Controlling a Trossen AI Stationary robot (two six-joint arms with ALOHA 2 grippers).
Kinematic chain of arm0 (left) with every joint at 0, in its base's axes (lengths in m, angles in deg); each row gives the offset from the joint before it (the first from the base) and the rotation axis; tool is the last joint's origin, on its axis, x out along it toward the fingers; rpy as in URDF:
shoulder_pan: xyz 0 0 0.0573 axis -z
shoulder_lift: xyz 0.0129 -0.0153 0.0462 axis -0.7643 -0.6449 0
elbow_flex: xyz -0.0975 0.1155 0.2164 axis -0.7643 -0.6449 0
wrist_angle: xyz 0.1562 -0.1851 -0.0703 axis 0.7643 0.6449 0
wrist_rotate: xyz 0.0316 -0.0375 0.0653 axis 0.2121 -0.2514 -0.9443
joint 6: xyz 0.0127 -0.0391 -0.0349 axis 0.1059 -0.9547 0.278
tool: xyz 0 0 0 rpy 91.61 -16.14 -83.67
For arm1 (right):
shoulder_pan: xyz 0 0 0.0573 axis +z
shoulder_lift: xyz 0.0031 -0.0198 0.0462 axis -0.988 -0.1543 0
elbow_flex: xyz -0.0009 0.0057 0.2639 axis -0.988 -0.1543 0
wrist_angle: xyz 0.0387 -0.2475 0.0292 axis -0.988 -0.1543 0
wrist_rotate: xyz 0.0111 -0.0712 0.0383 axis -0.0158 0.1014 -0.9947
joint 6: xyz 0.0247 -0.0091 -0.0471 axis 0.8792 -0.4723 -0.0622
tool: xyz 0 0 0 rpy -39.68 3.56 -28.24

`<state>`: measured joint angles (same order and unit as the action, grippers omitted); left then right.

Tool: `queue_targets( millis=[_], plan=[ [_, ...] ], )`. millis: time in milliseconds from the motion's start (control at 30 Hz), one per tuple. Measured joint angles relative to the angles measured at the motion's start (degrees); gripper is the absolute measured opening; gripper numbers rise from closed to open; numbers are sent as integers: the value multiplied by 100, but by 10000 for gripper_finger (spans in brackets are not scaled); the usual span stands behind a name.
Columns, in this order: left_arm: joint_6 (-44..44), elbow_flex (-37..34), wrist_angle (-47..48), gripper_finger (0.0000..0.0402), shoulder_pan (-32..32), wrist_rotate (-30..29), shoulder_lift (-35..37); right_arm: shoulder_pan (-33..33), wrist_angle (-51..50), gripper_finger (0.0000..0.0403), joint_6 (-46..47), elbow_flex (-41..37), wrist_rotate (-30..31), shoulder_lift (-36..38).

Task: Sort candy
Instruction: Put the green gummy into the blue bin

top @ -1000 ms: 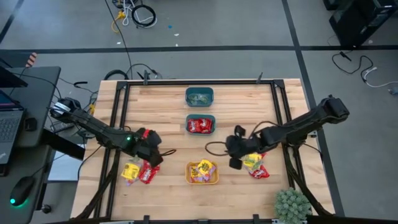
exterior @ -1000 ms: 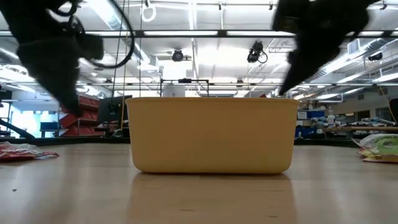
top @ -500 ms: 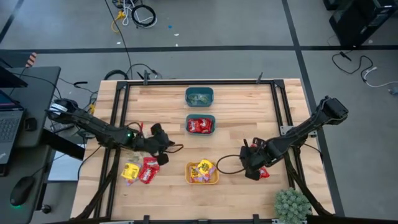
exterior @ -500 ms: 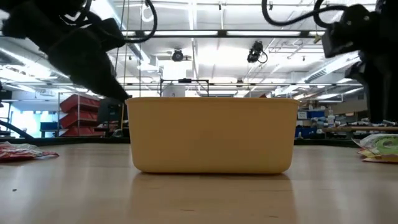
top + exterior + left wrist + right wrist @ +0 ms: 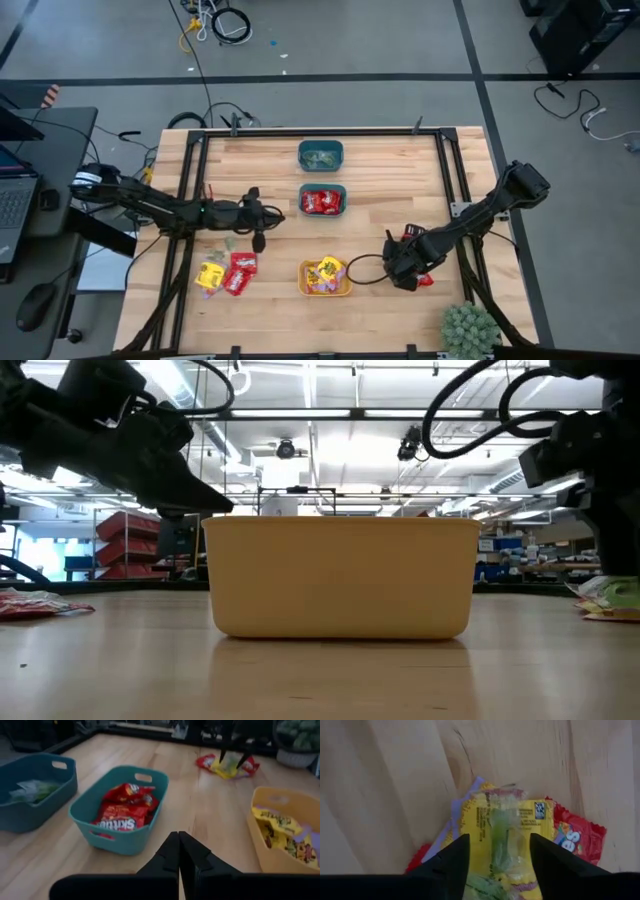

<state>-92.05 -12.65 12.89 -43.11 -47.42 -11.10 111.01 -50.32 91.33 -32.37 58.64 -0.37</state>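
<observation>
- My right end effector hangs over a small candy pile at the desk's right side, fingers spread wide apart, one to each side of a pale green packet lying on a yellow one. It grips nothing that I can see.
- From above, the right end effector covers most of that pile; only a red edge shows beside it.
- The right arm reaches in from the desk's right edge, stretched low toward the yellow bin.
- My left end effector has its fingers pressed together, empty, pointing toward the teal bin of red packets.
- From above, the left end effector sits left of that teal bin, the arm lying low and near level across the desk from the left edge.
- More red and yellow candy lies on the desk below the left arm.
- The far teal bin holds pale green pieces, too small to make out.
- In the low view the yellow bin hides everything behind it; both arms are dark shapes cut off at the frame's edges.
</observation>
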Motion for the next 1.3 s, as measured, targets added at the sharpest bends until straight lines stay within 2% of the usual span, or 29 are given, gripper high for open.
queue_targets(
  millis=[100, 267, 300, 433, 600, 700, 833, 933, 1033, 1200, 1300],
  plan=[
    [54, -139, -358, 1, -5, -9, 0, -5, 21, 142, -46, 60, 0, 0],
    [144, -168, -456, 1, -6, -176, 0, -50, 28, 23, -98, 213, -1, 2],
    [155, -168, -468, 1, -5, -181, -2, -50, 52, 13, -181, 255, 0, 2],
    [49, -168, -495, 1, -4, -235, -2, -138, 22, 19, -231, 477, 26, 2],
    [209, -168, -728, 1, -4, -267, -4, -522, 36, 3, -850, 1022, 850, 2],
    [452, -168, -1036, 1, -39, -271, -4, -1013, 166, 5, -1513, 1417, 1341, 4],
    [764, -168, -1114, 1, -372, -273, -4, -2006, 1157, 1, -2960, 1645, 1450, 4],
    [779, -168, -1112, 1, -714, -84, -20, -2875, 1964, 1, -3919, 1707, 1304, 4],
    [868, -168, -1133, 1, -1013, 332, -22, -3712, 2478, 1, -4615, 1710, 898, 4],
    [1162, -168, -1366, 1, -1398, 888, -22, -4708, 3057, 0, -5203, 1715, 347, -279],
    [1319, -168, -1410, 1, -1546, 951, -22, -5081, 3407, 1, -5358, 1715, -34, -637]
  ],
)
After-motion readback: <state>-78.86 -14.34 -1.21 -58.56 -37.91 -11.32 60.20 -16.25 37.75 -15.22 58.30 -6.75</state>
